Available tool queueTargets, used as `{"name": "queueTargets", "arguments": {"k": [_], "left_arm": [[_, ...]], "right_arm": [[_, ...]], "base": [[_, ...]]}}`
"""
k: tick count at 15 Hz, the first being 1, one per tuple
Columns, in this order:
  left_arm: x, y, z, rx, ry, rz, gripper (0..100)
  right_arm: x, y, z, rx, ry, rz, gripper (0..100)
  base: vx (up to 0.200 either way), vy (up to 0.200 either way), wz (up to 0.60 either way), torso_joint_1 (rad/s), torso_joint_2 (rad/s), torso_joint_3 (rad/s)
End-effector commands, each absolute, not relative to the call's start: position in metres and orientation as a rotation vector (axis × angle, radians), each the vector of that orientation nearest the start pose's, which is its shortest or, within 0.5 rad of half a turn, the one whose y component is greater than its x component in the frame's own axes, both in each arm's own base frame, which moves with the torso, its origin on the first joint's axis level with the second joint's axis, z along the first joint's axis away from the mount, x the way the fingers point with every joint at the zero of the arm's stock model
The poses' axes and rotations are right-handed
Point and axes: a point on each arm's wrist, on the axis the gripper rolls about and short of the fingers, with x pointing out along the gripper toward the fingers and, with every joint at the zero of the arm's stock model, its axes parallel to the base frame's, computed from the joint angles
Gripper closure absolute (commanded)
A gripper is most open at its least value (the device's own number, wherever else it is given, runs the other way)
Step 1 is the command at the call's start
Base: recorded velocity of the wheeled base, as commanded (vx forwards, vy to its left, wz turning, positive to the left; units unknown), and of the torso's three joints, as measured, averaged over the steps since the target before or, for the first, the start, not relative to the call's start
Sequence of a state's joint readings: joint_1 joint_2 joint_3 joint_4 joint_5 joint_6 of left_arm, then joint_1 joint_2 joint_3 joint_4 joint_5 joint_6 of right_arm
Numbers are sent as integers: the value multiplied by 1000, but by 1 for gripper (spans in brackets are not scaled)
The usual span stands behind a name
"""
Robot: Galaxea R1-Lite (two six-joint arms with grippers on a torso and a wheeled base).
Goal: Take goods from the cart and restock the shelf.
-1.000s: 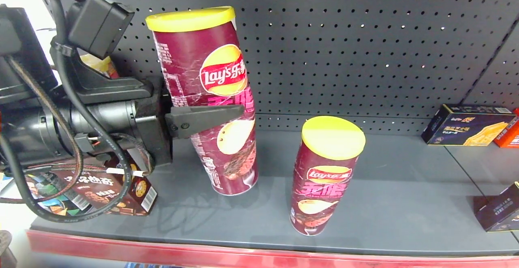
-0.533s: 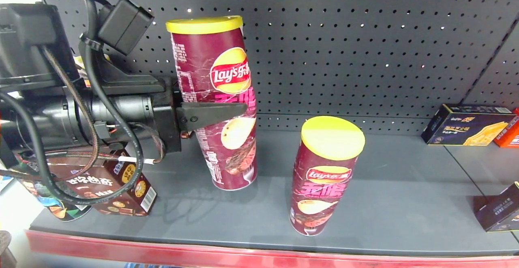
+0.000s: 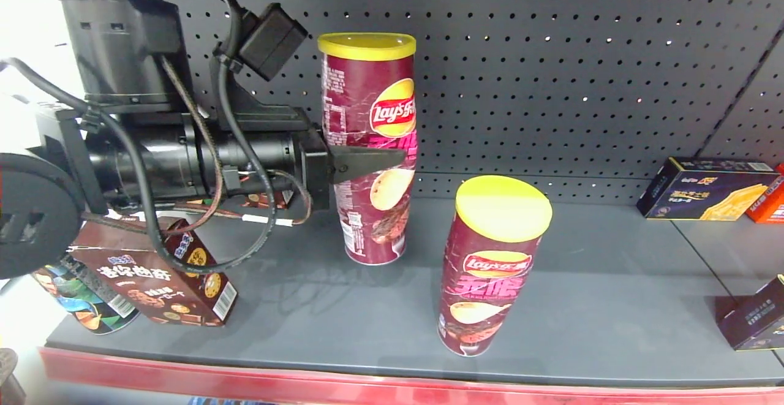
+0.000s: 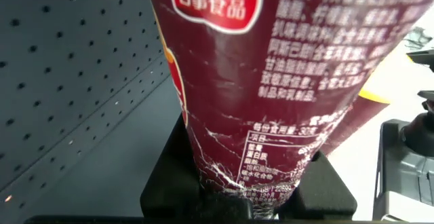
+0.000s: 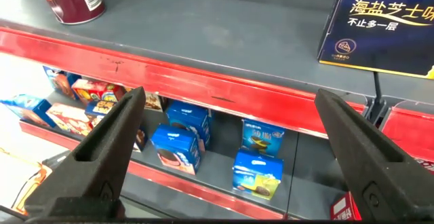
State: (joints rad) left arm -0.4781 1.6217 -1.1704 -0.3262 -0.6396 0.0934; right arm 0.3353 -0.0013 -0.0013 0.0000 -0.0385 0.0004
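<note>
My left gripper (image 3: 367,161) grasps a can (image 3: 367,105) at its middle, upright, so it can stand behind and left of the second can (image 3: 490,258). Its base seems to touch the shelf (image 3: 612,307), but I cannot be sure. My right gripper (image 5: 230,95) hangs released, well in front of the second can.

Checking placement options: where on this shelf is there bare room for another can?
The widest bare patch of shelf lies between the standing can and the dark boxes on the right. A smaller one runs along the front edge between the cookie box and that can. Crowded at the left: the left gripper, shut on the held can, sits above the cookie box.
</note>
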Motion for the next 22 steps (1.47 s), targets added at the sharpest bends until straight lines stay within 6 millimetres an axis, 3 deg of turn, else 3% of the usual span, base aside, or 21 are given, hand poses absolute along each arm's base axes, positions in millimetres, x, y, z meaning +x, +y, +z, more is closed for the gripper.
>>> {"name": "queueTargets", "arguments": {"k": [1, 4, 11, 22], "left_arm": [[276, -161, 269, 73, 105, -1135, 100], [305, -176, 257, 121, 63, -1143, 100], [346, -199, 249, 125, 23, -1141, 100], [377, -214, 218, 151, -36, -1130, 100]], "right_arm": [[-21, -8, 76, 0, -2, 298, 0], [-21, -8, 75, 0, 0, 298, 0], [-21, -8, 76, 2, -1, 298, 0], [-21, -8, 76, 0, -2, 298, 0]], "base": [[0, 0, 0, 0, 0, 0], [0, 0, 0, 0, 0, 0], [0, 0, 0, 0, 0, 0], [0, 0, 0, 0, 0, 0]]}}
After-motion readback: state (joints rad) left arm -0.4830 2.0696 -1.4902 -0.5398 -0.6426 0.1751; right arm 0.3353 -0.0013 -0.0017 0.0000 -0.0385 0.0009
